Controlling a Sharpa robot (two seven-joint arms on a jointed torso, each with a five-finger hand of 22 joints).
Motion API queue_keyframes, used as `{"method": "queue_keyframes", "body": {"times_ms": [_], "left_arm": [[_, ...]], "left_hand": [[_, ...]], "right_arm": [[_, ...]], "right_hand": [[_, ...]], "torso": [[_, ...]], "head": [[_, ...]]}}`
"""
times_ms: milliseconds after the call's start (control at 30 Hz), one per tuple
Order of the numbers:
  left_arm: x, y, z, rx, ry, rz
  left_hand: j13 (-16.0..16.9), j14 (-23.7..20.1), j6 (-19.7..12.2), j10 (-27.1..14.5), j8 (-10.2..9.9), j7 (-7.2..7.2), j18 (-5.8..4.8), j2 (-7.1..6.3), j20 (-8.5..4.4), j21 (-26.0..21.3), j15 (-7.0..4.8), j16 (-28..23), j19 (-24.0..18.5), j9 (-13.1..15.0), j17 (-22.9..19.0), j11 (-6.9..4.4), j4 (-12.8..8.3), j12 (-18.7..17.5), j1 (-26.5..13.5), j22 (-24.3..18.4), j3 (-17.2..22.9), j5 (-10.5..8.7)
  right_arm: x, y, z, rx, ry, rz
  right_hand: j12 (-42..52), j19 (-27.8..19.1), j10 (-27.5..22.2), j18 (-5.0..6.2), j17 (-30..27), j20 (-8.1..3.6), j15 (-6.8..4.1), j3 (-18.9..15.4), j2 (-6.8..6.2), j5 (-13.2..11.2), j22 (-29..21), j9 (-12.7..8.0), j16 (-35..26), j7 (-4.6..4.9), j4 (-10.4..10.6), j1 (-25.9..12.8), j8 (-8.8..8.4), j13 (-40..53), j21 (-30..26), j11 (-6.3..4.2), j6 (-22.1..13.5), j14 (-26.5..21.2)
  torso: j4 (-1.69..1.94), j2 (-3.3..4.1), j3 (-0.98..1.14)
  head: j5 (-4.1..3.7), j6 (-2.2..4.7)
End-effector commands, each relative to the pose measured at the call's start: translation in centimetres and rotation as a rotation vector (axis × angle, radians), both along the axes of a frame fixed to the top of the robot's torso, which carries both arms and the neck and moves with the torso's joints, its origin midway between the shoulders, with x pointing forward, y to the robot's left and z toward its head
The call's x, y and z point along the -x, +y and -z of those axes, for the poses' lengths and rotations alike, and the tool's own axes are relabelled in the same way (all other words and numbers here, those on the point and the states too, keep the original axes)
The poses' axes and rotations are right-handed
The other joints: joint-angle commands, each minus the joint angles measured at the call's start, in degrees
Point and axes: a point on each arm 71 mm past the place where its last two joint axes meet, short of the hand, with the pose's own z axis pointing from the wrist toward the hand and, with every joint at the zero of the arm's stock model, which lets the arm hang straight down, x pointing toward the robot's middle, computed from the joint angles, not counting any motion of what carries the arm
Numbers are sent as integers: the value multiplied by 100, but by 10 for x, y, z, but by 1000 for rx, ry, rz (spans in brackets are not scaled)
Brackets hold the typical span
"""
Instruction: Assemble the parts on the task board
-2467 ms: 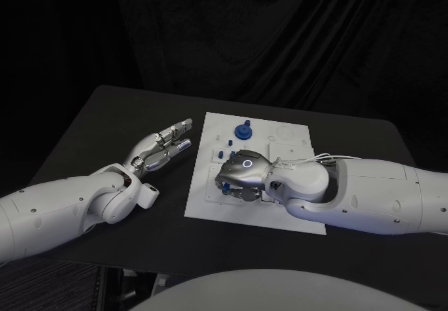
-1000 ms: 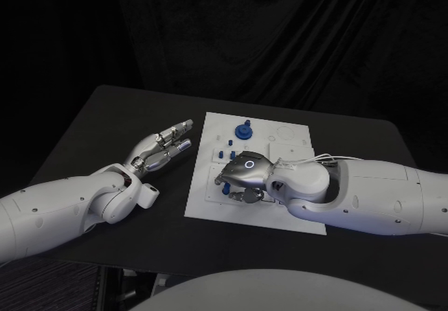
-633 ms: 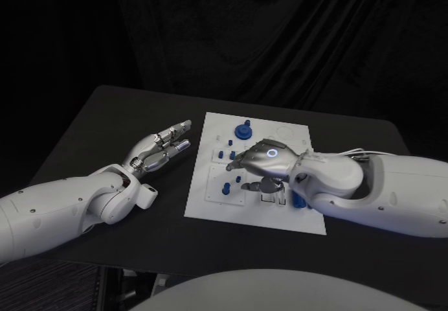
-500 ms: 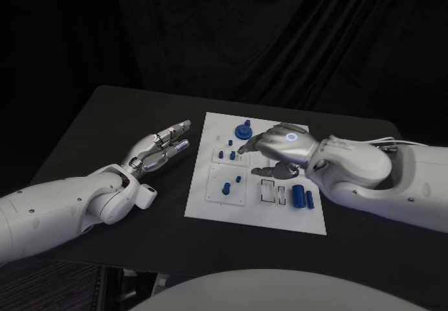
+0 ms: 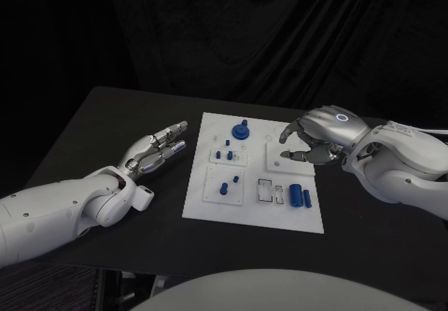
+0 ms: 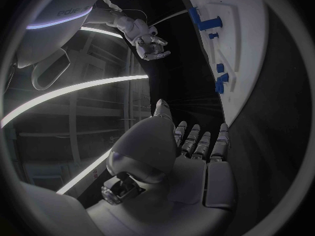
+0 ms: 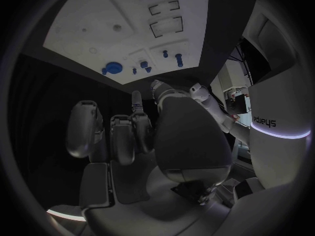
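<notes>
Left silver hand (image 5: 156,148) held above black table (image 5: 103,123), fingers stretched, empty, just beside white task board (image 5: 254,210). Small blue parts (image 5: 300,195) on board, uncovered now. Right silver hand (image 5: 316,139) lifted away to board's far right edge, fingers curled, holding nothing.

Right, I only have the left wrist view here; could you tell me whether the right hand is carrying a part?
Observer: No. In the right wrist view, the right hand has its fingers apart and no part in them.
Operator: Thank you. Where is it relative to the task board?
Observer: In the head view it hovers above the task board's far right corner.
Operator: And which parts lie on that side?
Observer: Two blue cylinders lie side by side near the board's right edge.
</notes>
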Motion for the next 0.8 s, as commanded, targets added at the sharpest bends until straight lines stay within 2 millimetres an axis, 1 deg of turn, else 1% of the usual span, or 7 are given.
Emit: {"method": "queue_keyframes", "body": {"times_ms": [33, 67, 133, 233, 300, 500, 800], "left_arm": [[2, -3, -7, 59, -82, 29], [2, -3, -7, 59, -82, 30], [2, -3, -7, 60, -81, 31], [2, -3, -6, 60, -80, 32], [2, -2, -6, 60, -80, 31], [2, 0, -6, 58, -78, 29], [2, -1, -5, 58, -76, 30]], "left_hand": [[-4, 10, 29, -1, 28, -8, 103, -13, 39, 13, 27, 6, -12, 5, 9, 27, -13, 12, 66, 10, 34, -8], [-3, 18, 33, 0, 28, -4, 103, -12, 43, 18, 36, 8, -4, 5, 11, 26, -14, 17, 73, 25, 39, -7], [-4, 24, 35, -3, 27, 0, 104, -11, 50, 29, 50, 9, 14, 4, 12, 24, -15, 16, 81, 59, 44, -8], [-4, 32, 36, -4, 26, 2, 106, -9, 57, 37, 61, 11, 28, 4, 14, 22, -14, 19, 87, 83, 50, -8], [-4, 33, 35, -4, 25, 2, 106, -9, 58, 38, 62, 11, 30, 3, 15, 22, -15, 18, 88, 86, 50, -8], [-4, 38, 32, -6, 24, 4, 107, -10, 66, 48, 71, 13, 46, 3, 16, 22, -14, 18, 92, 111, 53, -8], [-4, 45, 36, -6, 23, 5, 107, -10, 72, 55, 78, 14, 58, 3, 17, 22, -15, 21, 97, 126, 57, -8]], "right_arm": [[0, -16, 16, 56, 100, 180], [0, -18, 20, 69, 116, 204], [3, -24, 30, 94, 152, 256], [7, -29, 42, 124, 182, 304], [10, -31, 49, 140, 194, 327], [15, -34, 60, 180, 223, 381], [17, -34, 66, 205, 242, 398]], "right_hand": [[267, 260, 692, -99, 1529, -68, -83, -44, 41, -10, 1241, 238, 102, -82, 58, -563, 197, 1601, 442, -79, 50, 624], [267, 323, 692, -130, 1529, -107, -106, -47, 39, 5, 1280, 347, 102, -122, 45, -855, 271, 1601, 597, -156, 44, 624], [267, 461, 692, -202, 1529, -118, -97, 26, -34, 13, 1371, 615, 102, -125, 58, -1063, 494, 1601, 931, -93, 106, 624], [267, 565, 692, -259, 1529, -144, -122, 108, -105, 13, 1446, 1173, 102, -156, 46, -1273, 827, 1601, 1198, -133, -95, 624], [267, 609, 692, -283, 1529, -151, -133, 106, -135, 21, 1478, 1420, 102, -169, 74, -1337, 954, 1601, 1300, -135, -194, 624], [267, 653, 692, -308, 1529, -146, -131, 17, -206, 39, 1510, 1724, 102, -161, 76, -1616, 1063, 1601, 1397, -89, -330, 624], [267, 645, 692, -304, 1529, -148, -139, 40, -125, 47, 1504, 1863, 102, -137, 77, -1795, 1114, 1601, 1381, -63, -320, 624]], "torso": [[-8, 6, -8], [-12, 9, -6], [-11, 17, -6], [7, 17, -5], [10, 17, -6], [1, 12, 4], [3, 3, 10]], "head": [[-34, -1], [-44, -1], [-62, -1], [-87, -1], [-101, -1], [-151, -1], [-248, -1]]}}
